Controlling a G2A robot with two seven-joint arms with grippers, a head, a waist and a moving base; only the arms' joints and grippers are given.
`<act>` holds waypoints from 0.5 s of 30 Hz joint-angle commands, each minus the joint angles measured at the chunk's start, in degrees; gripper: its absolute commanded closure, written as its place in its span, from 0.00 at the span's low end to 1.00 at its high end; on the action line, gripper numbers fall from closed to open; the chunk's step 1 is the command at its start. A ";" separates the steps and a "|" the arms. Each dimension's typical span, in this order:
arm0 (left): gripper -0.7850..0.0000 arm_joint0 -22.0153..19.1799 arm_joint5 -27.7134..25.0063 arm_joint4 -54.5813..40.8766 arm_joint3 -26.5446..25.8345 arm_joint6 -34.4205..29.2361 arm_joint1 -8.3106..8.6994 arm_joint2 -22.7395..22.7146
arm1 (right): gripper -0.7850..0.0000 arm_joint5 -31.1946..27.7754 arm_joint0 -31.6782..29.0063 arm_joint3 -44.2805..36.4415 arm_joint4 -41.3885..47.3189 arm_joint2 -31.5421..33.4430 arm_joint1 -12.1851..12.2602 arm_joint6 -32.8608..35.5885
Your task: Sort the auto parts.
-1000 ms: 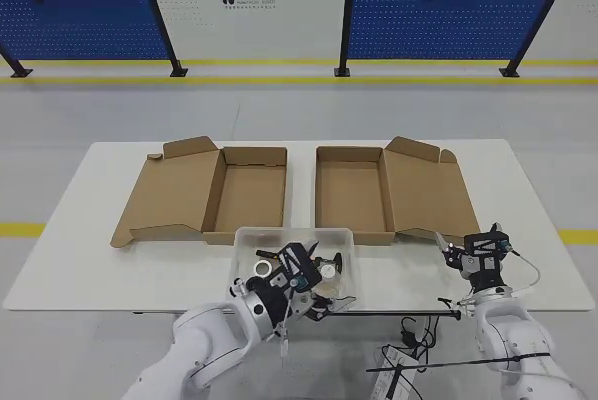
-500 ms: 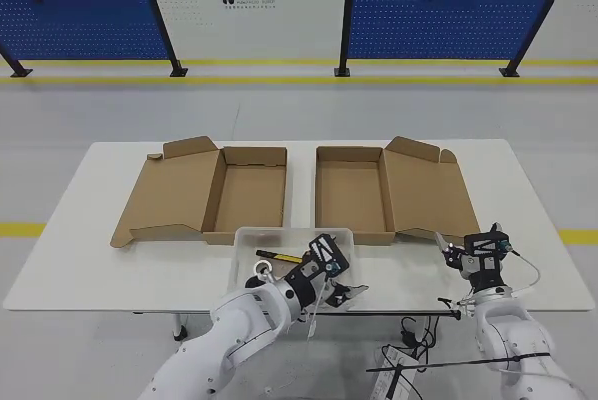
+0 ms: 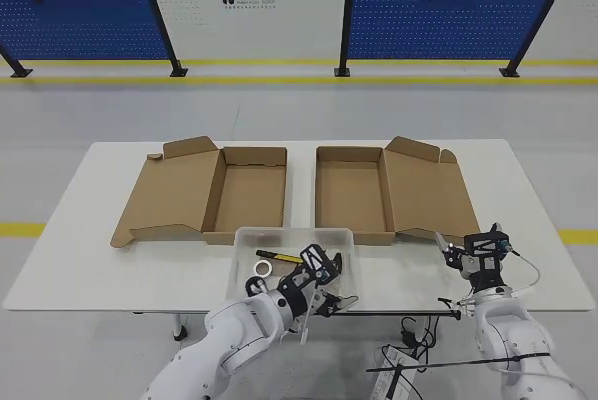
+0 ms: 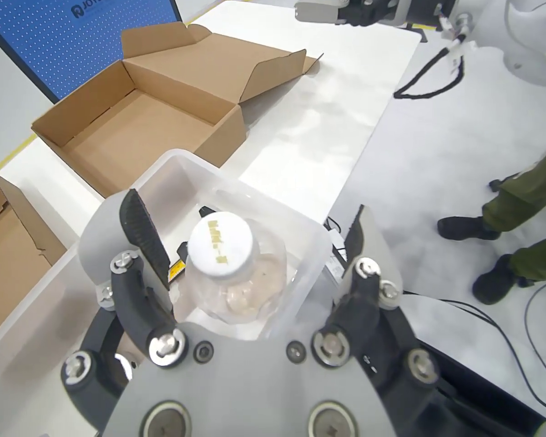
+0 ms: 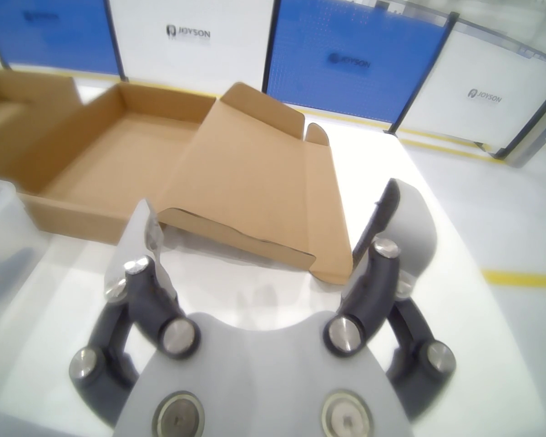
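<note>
**Top view.** Finds the clear rectangular plastic bin (image 3: 245,245) at the near edge of the white table (image 3: 539,200). Just beyond it, an open brown cardboard box on the left (image 3: 251,195) and a matching cardboard box on the right (image 3: 351,195). Places the left gripper (image 3: 326,283) over the bin's near right corner, and the right gripper (image 3: 469,252) well apart to the right, over bare table.

**Left wrist view.** Shows fingers spread wide around a small clear bottle with a white cap (image 4: 220,247), sitting in the bin's near right corner. Straddles the bin's wall (image 4: 309,252), with one finger (image 4: 141,229) inside and the other outside. On closing, could pinch wall and bottle together, then drag or tip the bin on the lift. Might also slip off the smooth, rounded body.

**Right wrist view.** Shows fingers apart and empty, near the right box's flap (image 5: 255,175). Little hazard here.
</note>
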 commanded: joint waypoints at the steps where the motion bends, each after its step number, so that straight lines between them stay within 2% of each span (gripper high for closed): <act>1: 0.00 -0.49 -0.18 0.22 0.94 -0.05 -0.11 0.49 | 0.00 0.00 0.00 0.00 0.00 0.00 0.00 0.00; 3: 0.02 -0.93 -0.26 0.40 1.68 -0.11 -0.22 0.92 | 0.00 0.00 0.00 0.00 0.00 0.00 0.00 0.00; 6: 0.12 -1.49 -0.28 0.48 2.60 -0.17 -0.36 1.35 | 0.00 0.00 0.00 0.00 0.00 0.00 0.00 0.00; 8: 0.48 -1.68 -0.35 0.44 3.03 -0.17 -0.40 1.47 | 0.00 0.00 0.00 0.00 0.00 0.00 0.00 0.00; 10: 0.69 -1.69 -0.46 0.45 3.36 -0.22 -0.41 1.48 | 0.00 0.00 0.00 0.00 0.00 0.00 0.00 0.00; 12: 0.97 -1.62 -0.49 0.35 3.56 -0.23 -0.40 1.40 | 0.00 0.00 0.00 0.00 0.00 0.00 0.00 0.00; 15: 1.00 -1.54 -0.42 0.24 3.65 -0.17 -0.39 1.28 | 0.00 0.00 0.00 0.00 0.00 0.00 0.00 0.00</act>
